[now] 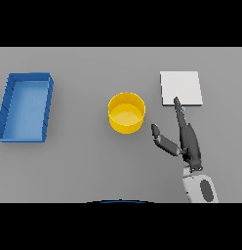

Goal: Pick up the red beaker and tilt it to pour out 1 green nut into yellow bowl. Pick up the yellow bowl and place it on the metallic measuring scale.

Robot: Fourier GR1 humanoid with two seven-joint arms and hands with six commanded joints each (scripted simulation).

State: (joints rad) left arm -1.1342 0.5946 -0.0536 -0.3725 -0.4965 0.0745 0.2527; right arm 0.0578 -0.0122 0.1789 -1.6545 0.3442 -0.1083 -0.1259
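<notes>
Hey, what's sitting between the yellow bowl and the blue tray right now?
Nothing. In the head view only bare grey table separates the yellow bowl from the blue tray on its left.

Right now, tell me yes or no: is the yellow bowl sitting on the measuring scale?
No. The yellow bowl stands on the grey table, left of the scale and apart from it.

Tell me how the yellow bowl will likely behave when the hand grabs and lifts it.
The yellow bowl looks stiff, with straight upright walls, so it should keep its shape under a pinch. It stands on a wide flat base, so a push would probably slide it rather than tip it. Its smooth wall may be slippery. The right hand is open beside it, not touching.
</notes>
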